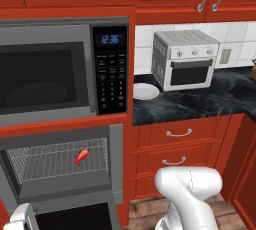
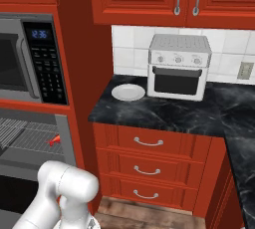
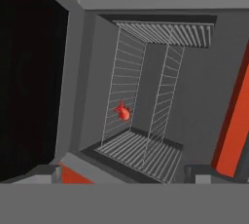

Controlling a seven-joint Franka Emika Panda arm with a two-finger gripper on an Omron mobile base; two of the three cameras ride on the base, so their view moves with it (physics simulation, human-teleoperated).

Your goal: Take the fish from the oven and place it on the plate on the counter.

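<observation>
An open oven sits below a microwave. A tiny red-orange fish lies on the oven's wire rack. To the right, a small white plate rests on the dark counter, just beside a silver toaster oven.

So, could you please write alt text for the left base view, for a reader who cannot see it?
A small red-orange fish lies on the wire rack inside an open oven, below a microwave. To the right, a white plate sits on a dark counter beside a toaster oven.
</observation>
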